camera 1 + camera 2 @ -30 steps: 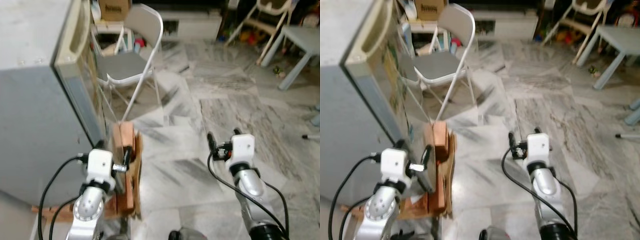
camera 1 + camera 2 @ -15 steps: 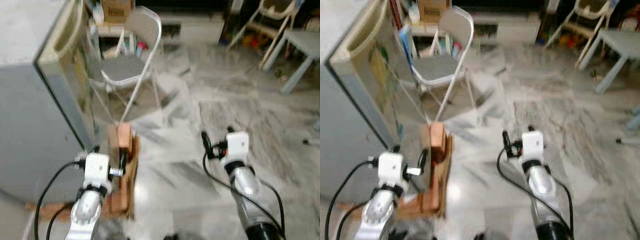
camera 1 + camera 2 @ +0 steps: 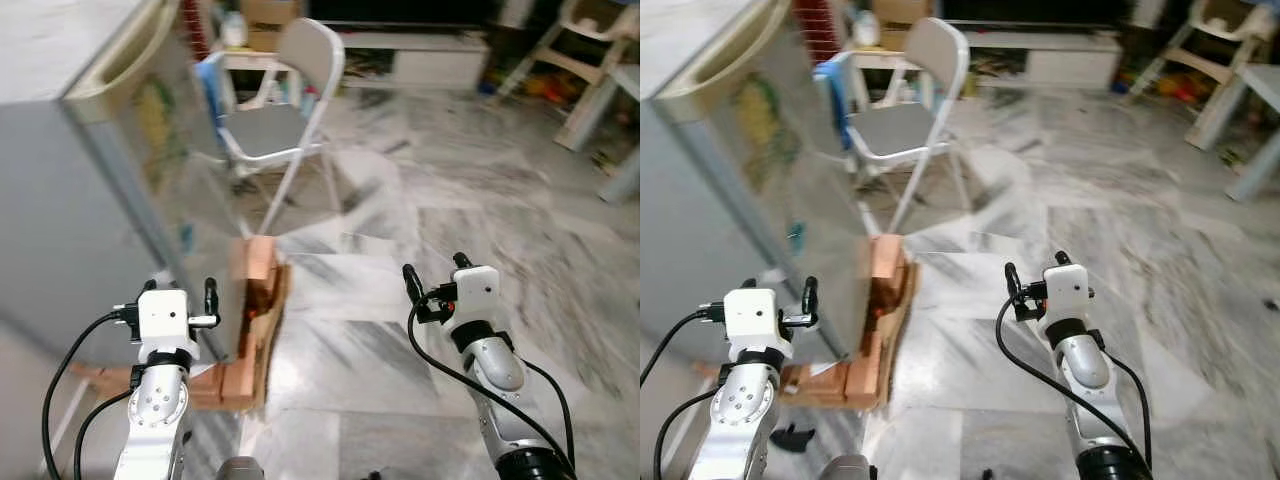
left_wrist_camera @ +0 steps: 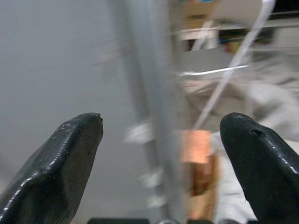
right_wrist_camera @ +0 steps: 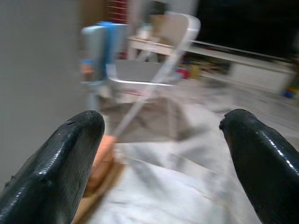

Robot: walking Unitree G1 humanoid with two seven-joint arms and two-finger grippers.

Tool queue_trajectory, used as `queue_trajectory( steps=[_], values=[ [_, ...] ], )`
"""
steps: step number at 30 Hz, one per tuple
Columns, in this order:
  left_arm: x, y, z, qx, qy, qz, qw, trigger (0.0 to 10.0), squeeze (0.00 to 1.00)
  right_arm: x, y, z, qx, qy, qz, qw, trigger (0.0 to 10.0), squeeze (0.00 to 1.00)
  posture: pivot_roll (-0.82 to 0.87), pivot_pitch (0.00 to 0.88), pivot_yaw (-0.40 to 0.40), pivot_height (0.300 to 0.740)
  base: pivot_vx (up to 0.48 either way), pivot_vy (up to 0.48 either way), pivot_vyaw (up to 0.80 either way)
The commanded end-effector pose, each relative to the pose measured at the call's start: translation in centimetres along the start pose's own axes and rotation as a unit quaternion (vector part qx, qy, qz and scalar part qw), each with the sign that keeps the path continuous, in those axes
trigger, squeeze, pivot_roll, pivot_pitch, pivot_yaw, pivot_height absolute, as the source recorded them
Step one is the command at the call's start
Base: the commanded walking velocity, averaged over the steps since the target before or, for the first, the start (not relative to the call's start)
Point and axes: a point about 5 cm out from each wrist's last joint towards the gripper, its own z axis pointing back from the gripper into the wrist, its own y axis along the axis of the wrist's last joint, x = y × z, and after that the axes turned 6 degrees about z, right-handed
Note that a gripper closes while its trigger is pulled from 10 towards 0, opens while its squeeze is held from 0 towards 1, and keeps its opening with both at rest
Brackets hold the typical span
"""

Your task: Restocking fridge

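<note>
Standing off the fridge, shut and propped on wooden blocks: you are carrying left tool and right tool spread wide, both empty, likely readying for the door.

"Can you read anything on the fridge itself?"

"No. Its door carries a yellowish-green sticker and a small teal mark lower down, but both are too blurred to give any letters."

"And the cardboard box standing behind the folding chair, beyond the fridge?"

"Plain brown here; whatever print it bears is smeared out. No word, number, brand or sign is legible anywhere."
</note>
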Motion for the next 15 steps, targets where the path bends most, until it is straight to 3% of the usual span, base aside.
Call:
queue_trajectory(
  steps=[1, 4, 15],
  values=[
    [-0.1, 0.4, -0.8, 0.006, 0.003, 0.000, 1.000, 10.0, 0.00, -0.1, 0.6, -0.2, 0.011, 0.004, -0.001, 1.000, 10.0, 0.00, 0.13, 0.024, -0.014, 0.740, 0.000, 0.000, 0.00],
    [0.6, 1.2, -2.0, 0.015, -0.026, 0.012, 0.999, 10.0, 0.00, 0.0, 0.7, -0.1, 0.008, 0.004, -0.002, 1.000, 10.0, 0.00, 0.12, 0.027, -0.020, 0.740, 0.000, 0.000, 0.00],
    [1.6, 2.1, -4.2, 0.031, -0.051, 0.006, 0.998, 10.0, 0.00, -0.5, 0.8, 0.5, 0.004, 0.031, -0.007, 0.999, 10.0, 0.00, 0.10, 0.034, -0.027, 0.740, 0.000, 0.000, 0.00]
  ],
)
